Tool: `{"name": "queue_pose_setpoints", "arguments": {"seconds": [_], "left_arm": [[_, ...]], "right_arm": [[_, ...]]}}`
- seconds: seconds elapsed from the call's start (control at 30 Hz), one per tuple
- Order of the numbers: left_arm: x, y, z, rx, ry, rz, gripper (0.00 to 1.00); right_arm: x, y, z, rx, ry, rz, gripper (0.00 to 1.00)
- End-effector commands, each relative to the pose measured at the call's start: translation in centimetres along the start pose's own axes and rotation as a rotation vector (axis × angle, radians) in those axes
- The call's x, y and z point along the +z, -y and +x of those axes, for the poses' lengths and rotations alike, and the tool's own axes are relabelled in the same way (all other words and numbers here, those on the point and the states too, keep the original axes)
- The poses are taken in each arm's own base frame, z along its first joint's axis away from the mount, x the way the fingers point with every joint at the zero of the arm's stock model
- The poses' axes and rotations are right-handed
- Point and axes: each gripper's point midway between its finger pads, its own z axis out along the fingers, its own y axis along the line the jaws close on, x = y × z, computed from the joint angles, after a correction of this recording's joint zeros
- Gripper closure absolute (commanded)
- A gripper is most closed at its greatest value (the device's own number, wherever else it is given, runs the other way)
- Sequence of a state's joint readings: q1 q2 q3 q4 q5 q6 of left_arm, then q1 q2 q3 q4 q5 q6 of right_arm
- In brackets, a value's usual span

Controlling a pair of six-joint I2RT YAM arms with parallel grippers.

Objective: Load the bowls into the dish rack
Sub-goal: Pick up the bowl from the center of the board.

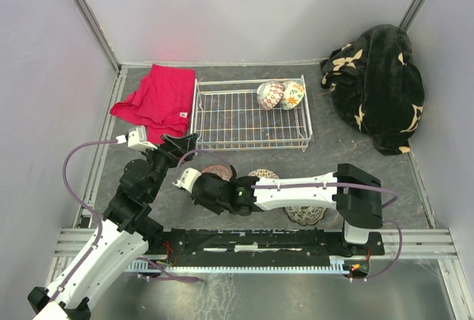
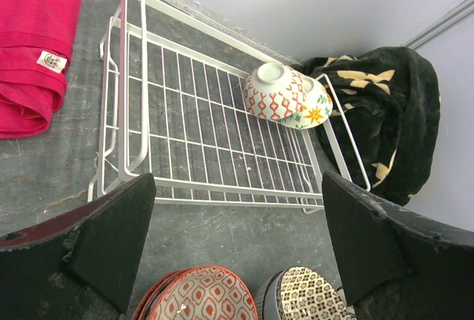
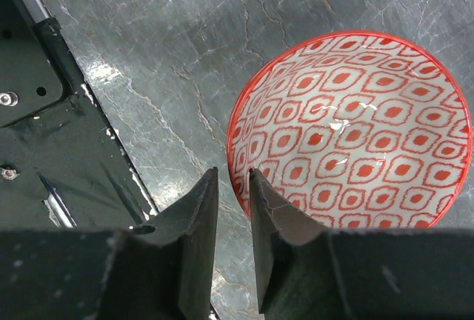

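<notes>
Right claw [image 3: 233, 177] narrowly parted over red-lattice bowl [image 3: 355, 135] rim, left claw [image 2: 237, 190] wide open, empty, tag [image 2: 50, 61] on red cloth [image 2: 29, 9] unreadable

This is a lab test cell for robots. Plain pale panels [image 1: 244, 9] on metal profiles [image 1: 85, 12] enclose the grey table [image 1: 355, 164]. A cabled left arm [image 1: 104, 250] and right arm [image 1: 296, 190] are bolted at its edge.
</notes>
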State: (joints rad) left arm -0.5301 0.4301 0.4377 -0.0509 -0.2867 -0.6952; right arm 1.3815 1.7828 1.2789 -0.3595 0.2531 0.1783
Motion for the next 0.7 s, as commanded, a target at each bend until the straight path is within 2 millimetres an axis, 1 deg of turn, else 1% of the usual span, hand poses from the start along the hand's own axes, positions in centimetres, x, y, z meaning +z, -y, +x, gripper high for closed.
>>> {"name": "queue_pose_setpoints", "arguments": {"seconds": [0.0, 0.1, 0.37, 0.43, 0.5, 0.67], "left_arm": [[0.1, 1.0, -1.1, -0.002, 0.035, 0.031, 0.01], [0.1, 1.0, -1.0, -0.002, 0.034, 0.031, 0.01], [0.0, 1.0, -1.1, -0.004, 0.036, 0.035, 0.01], [0.0, 1.1, -1.1, -0.004, 0.035, 0.037, 0.01], [0.0, 1.0, -1.0, -0.003, 0.035, 0.034, 0.01], [0.0, 1.0, -1.1, -0.004, 0.037, 0.035, 0.01]], "right_arm": [[0.0, -0.4, -1.6, -0.025, 0.029, 0.011, 0.68], [0.1, -0.5, -1.5, -0.033, 0.019, 0.016, 0.71], [0.0, -0.4, -1.6, -0.041, 0.02, 0.034, 0.89], [-0.2, -0.2, -1.6, -0.044, 0.022, 0.044, 0.92], [-0.5, 0.0, -1.9, -0.047, 0.032, 0.057, 0.98], [-2.3, 0.4, -3.1, -0.051, 0.092, 0.084, 0.98]]}}
